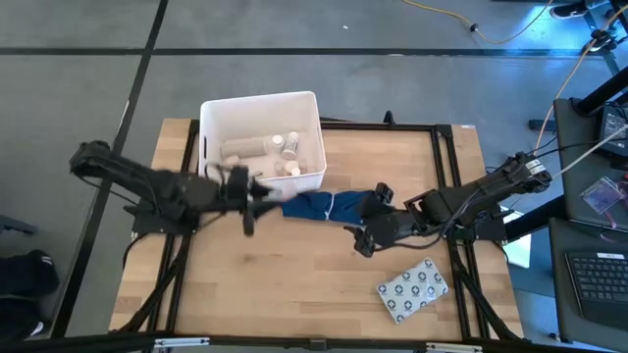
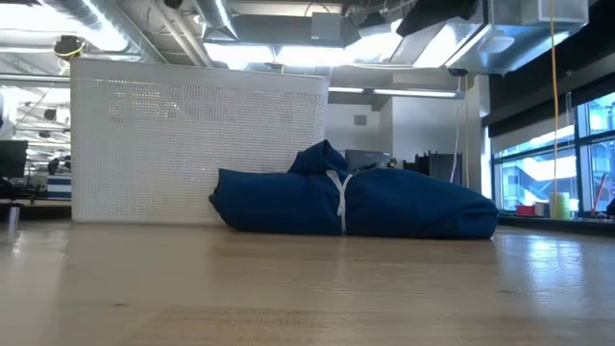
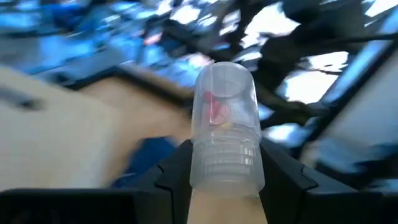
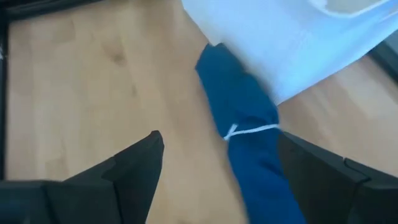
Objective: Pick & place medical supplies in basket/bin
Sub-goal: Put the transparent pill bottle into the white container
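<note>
Here a pill bottle (image 3: 224, 130) with a clear ribbed cap is clamped in the left gripper (image 1: 257, 193), held sideways at centre left of the high view, just beside the bin's (image 1: 211, 123) lower edge. The bottle is judged light, rigid and smooth, so slippery; it is best taken across the body below the cap. The left arm is stretched level from the left edge. Vials (image 1: 286, 145) and a roll (image 1: 242, 149) lie in the bin. The right gripper (image 1: 368, 227) hangs spread, empty, by the blue cloth (image 1: 319, 205). A blister pack (image 1: 413, 290) waits on the tabletop (image 1: 285, 284), lower right.
</note>
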Available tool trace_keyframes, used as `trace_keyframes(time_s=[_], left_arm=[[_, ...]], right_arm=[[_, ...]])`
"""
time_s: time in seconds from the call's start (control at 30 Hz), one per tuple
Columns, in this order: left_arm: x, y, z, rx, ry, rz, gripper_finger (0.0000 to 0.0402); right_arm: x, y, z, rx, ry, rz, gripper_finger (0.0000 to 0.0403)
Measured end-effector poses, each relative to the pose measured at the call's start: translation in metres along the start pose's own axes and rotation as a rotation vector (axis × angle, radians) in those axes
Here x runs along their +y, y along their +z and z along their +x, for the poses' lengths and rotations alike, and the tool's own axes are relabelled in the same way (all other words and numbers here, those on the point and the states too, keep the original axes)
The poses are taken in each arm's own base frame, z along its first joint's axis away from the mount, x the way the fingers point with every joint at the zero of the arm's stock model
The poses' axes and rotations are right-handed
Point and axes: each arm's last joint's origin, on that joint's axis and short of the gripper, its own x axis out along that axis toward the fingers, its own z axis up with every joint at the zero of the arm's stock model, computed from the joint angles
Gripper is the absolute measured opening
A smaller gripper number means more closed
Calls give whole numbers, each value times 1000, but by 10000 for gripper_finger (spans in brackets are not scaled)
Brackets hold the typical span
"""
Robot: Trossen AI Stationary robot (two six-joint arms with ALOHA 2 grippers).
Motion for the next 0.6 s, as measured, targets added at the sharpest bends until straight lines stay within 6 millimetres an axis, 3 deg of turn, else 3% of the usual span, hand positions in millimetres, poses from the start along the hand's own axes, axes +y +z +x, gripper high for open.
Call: trace_keyframes(time_s=[0.17, 0.3, 0.47, 0.6], left_arm=[[22, 57, -7, 154, 215, 48, 138], [44, 83, -10, 326, 347, 35, 137], [80, 89, 1, 597, 479, 14, 137], [109, 83, 22, 810, 459, 13, 137]], right_arm=[[-16, 9, 9, -1, -52, -12, 310], [-30, 16, 18, 25, -67, 16, 310], [-48, 19, 26, 133, -9, 10, 310], [-58, 23, 30, 147, -10, -23, 310]])
